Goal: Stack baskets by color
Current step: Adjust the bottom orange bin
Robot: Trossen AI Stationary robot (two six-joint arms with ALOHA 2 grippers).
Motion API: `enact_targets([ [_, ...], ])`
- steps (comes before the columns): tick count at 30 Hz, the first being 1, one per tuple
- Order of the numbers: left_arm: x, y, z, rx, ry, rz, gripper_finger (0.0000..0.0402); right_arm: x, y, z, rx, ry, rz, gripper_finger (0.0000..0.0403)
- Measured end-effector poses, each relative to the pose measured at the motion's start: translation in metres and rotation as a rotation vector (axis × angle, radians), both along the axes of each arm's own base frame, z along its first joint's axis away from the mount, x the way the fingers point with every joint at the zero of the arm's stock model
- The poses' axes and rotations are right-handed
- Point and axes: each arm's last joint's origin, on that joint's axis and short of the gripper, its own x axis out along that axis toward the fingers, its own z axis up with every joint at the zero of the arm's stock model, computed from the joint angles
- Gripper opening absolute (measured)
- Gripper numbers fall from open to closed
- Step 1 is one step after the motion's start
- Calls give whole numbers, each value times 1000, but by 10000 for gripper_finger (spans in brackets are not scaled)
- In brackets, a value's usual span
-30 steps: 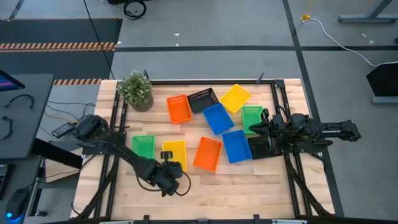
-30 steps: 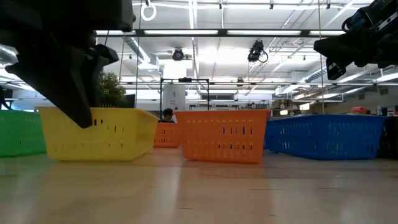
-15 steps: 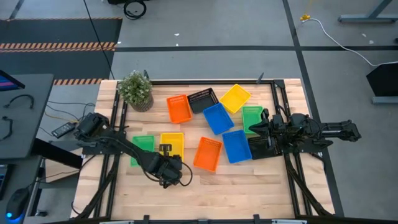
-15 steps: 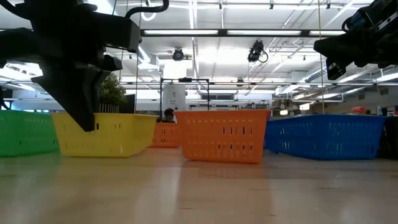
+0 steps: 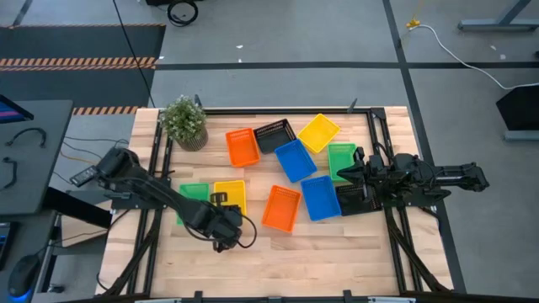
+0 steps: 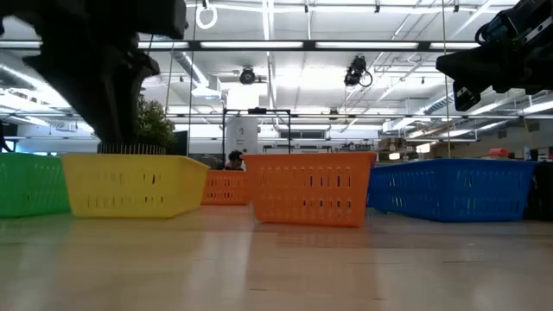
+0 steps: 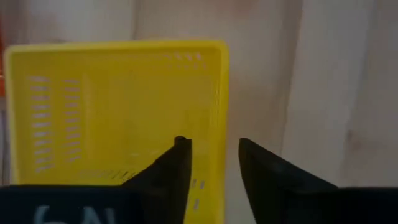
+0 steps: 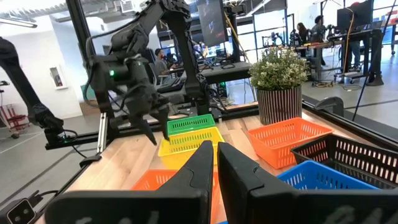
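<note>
Two yellow baskets lay well apart: one (image 5: 230, 194) near my left gripper (image 5: 221, 225), the other (image 5: 319, 131) at the far edge. From above, the near one sat just beyond the gripper, beside the green basket (image 5: 193, 199). The gripper's fingers stood parted, straddling its rim. My right gripper (image 5: 352, 172) waited, fingers together.

High view: looks straight down from well above onto the whole table (image 5: 337, 252) and both arms. Low view: sits at table-top height, facing level across the boards into the room, close to the yellow basket (image 6: 130, 183) that stands just beyond the left gripper (image 5: 221, 229). Left wrist view: peers closely past its own fingers (image 7: 168, 177) onto that same basket, while the right wrist view faces across the table and shares it from farther off.
</note>
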Motion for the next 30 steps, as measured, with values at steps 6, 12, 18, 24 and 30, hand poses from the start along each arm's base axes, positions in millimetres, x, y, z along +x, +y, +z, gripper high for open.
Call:
enact_targets([
  [6, -8, 6, 30, -35, -148, 84, 177, 0, 0, 0, 0, 0, 0, 29],
  [12, 1, -15, 46, 64, -532, 114, 166, 0, 0, 0, 0, -1, 0, 29],
  [18, 25, -29, 22, -20, -857, 14, 152, 0, 0, 1, 0, -6, 0, 29],
  [24, 60, -21, -4, -58, -800, -137, 145, 0, 0, 1, 0, -8, -1, 29],
  [30, 98, -16, -8, -26, -527, -304, 164, 0, 0, 1, 0, -10, -1, 29],
])
